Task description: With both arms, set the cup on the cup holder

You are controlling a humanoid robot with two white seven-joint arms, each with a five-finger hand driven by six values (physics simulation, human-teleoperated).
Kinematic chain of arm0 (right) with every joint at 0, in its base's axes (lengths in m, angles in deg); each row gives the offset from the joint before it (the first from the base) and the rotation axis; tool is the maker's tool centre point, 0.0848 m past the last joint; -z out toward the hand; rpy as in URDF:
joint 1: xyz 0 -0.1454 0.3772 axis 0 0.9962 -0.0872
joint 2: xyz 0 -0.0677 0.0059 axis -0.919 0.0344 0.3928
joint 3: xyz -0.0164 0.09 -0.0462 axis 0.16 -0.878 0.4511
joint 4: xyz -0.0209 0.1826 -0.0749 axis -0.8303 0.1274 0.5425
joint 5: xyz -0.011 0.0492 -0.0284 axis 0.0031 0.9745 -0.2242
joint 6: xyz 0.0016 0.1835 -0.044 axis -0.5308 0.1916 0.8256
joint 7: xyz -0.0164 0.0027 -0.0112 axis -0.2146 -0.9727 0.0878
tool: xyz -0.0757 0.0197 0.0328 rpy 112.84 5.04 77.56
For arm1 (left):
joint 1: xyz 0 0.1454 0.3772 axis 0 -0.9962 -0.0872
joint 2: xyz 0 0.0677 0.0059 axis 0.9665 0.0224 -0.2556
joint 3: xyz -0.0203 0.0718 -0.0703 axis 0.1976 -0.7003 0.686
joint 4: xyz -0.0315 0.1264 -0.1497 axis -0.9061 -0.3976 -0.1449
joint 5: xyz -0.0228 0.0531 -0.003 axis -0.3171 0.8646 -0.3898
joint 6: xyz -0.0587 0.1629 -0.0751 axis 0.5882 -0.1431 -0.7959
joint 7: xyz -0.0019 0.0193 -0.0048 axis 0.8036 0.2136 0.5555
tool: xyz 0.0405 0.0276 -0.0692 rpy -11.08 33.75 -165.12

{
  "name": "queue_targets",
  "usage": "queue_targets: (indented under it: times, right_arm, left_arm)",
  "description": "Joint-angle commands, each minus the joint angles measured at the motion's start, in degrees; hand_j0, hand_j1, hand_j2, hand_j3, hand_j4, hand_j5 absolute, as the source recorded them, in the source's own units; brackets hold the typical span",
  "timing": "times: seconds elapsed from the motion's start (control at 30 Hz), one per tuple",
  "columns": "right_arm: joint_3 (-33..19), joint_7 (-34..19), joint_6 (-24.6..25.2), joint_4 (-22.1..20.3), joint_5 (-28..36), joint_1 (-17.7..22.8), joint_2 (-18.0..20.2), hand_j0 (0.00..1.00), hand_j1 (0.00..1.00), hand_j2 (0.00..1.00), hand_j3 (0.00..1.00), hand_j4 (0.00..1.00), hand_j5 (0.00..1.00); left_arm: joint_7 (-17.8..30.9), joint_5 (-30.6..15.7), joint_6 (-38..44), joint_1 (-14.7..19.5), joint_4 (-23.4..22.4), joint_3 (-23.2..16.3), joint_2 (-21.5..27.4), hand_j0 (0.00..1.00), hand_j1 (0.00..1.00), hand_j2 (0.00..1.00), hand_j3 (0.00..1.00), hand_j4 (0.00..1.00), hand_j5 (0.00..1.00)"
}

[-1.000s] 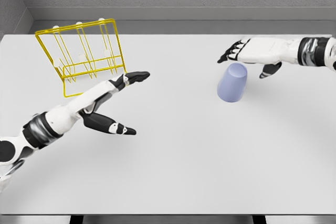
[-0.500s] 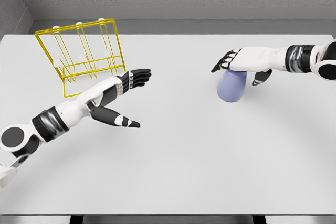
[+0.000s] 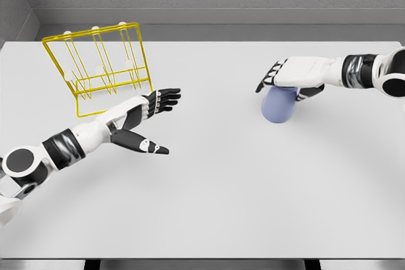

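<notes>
Cup [image 3: 279, 104]: one pale blue cup stands on the white counter [image 3: 215, 200], right of centre and well apart from the single yellow wire cup holder [image 3: 101, 67] at the far left. Only the head view is available. Over the last second the right hand [image 3: 292, 75] has come down from just behind the cup to sit on top of it, palm over the upper end, fingers reaching left past it and thumb tucked at the right side; they are draped rather than clamped, so I judge the grasp not yet closed. The cup itself has not moved. The left hand [image 3: 147, 115] has turned slightly and hangs near the holder's front edge, fingers spread, holding nothing. That suggests pickup is about to begin, with the left hand waiting to receive. Two hands, one cup, one holder.
</notes>
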Motion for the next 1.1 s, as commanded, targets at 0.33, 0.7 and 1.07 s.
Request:
queue_targets:
  times: [0.33, 0.7, 1.07]
  right_arm:
    - [1.4, 0.0, 0.0, -0.1, -0.5, 0.1, 0.0, 0.69, 0.69, 0.69, 0.69, 0.69, 0.69]
    - [0.4, 0.0, 0.0, -2.7, 0.0, 0.0, 1.4, 0.67, 0.67, 0.67, 0.67, 0.67, 0.67]
    - [-0.9, 0.0, 0.0, -17.3, 0.2, 1.1, 7.3, 0.63, 0.63, 0.63, 0.63, 0.63, 0.63]
  left_arm:
    - [0.0, 0.1, -0.3, 0.0, -4.7, -1.0, -5.6, 1.0, 1.0, 1.0, 1.0, 1.0, 1.0]
    - [-0.2, 0.3, 0.2, 0.0, -6.6, -1.8, -5.5, 1.0, 1.0, 1.0, 1.0, 1.0, 1.0]
    - [-2.2, 0.3, 1.3, 1.6, -8.0, -1.9, -5.8, 1.0, 1.0, 1.0, 1.0, 1.0, 1.0]
